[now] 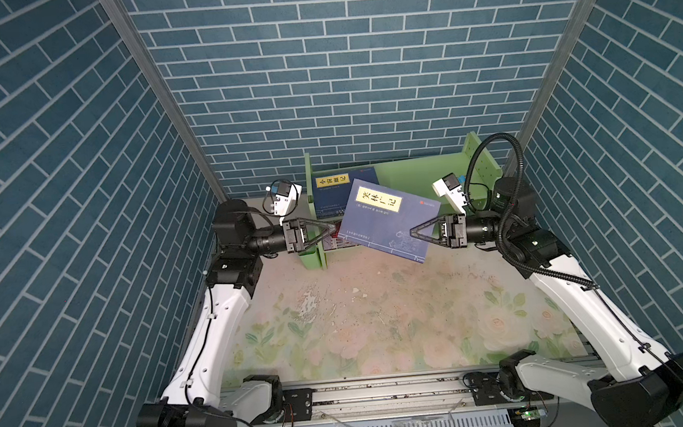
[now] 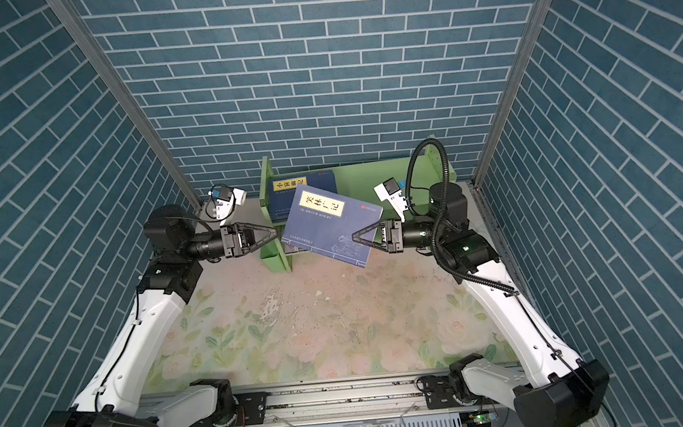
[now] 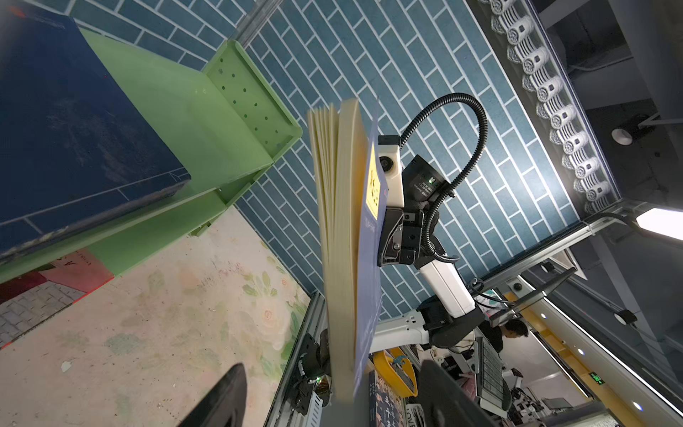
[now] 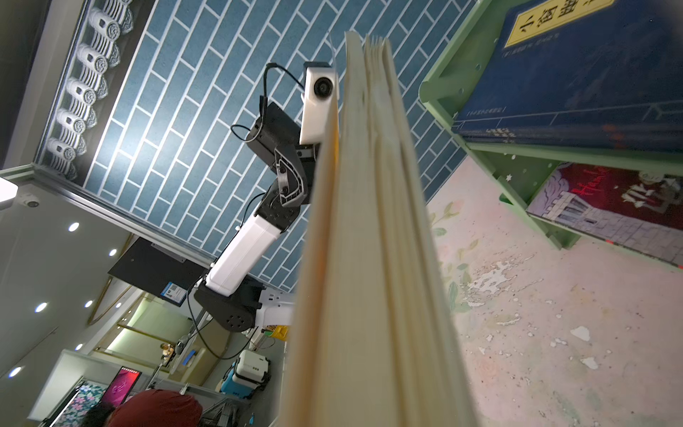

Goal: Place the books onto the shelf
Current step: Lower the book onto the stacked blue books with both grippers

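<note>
Below both sets of jaws lies the floral table (image 1: 382, 324), with no book lying on it that I can see, so I judge this one to be the last to go up. Beyond the jaws, against the back wall, stands the green shelf (image 1: 424, 170). Its upper tier is bare on the right jaws' side, which is why I'd aim there. Between the two grippers hangs the lighter blue book (image 1: 390, 223), clear of the table and tilted, its far corner overlapping the shelf in both top views. Past the left jaws a dark blue book (image 1: 330, 198) lies flat on the upper tier by the left panel, and a red-and-grey book (image 4: 610, 210) lies on the lower tier beneath it. The right gripper (image 1: 413, 232) is clamped on the held book's right side, cover up. I read that one-sided pinch as the reason for the tilt and the fanned page edges (image 3: 332, 222). The left gripper (image 1: 332, 228) sits just beside the book's opposite edge, its fingers (image 3: 225, 395) spread wide with the book's end between them but untouched, placed, I think, to steady it. Smallest, the yellow title label (image 1: 378, 201) faces up.
</note>
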Robot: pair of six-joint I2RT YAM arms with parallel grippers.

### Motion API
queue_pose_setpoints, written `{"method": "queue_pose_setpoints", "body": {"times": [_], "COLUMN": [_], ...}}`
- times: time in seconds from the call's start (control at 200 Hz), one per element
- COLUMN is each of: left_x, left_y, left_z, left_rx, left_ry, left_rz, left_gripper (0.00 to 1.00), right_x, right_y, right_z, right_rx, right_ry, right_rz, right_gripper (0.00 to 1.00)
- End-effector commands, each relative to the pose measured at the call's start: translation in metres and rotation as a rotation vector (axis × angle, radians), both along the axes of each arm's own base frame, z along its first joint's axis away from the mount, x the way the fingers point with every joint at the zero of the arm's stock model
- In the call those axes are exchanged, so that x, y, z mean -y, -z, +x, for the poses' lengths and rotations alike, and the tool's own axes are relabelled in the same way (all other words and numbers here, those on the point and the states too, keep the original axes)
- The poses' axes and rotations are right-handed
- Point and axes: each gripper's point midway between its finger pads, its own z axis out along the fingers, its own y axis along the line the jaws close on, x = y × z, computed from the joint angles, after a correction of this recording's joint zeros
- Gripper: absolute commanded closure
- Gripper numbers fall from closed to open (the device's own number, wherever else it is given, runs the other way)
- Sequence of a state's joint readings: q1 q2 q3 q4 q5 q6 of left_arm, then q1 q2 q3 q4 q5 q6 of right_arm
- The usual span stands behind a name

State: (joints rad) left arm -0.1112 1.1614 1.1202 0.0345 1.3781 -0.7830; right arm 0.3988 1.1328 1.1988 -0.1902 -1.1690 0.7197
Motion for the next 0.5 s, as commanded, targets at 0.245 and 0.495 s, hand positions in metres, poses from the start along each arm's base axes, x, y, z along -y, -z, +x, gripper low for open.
{"method": "queue_pose_setpoints", "body": {"times": [0.245,0.495], "left_x": [0.032,0.049], "left_y": [-0.015,-0.012], "left_z": [-0.036,-0.045], "left_rx": [0.033,0.029], "left_ry": [0.223,0.270], "left_rz": [-0.004,0.000], "left_gripper": [0.23,0.48], "right_x": [0.003,-0.002], "right_y": [-0.017,-0.019], "right_z": [-0.024,-0.015], "right_rx": [0.078,0.071], "right_ry": [-0.114,-0.132], "right_rz": [0.033,0.035], "right_gripper": [1.00,1.00]}}
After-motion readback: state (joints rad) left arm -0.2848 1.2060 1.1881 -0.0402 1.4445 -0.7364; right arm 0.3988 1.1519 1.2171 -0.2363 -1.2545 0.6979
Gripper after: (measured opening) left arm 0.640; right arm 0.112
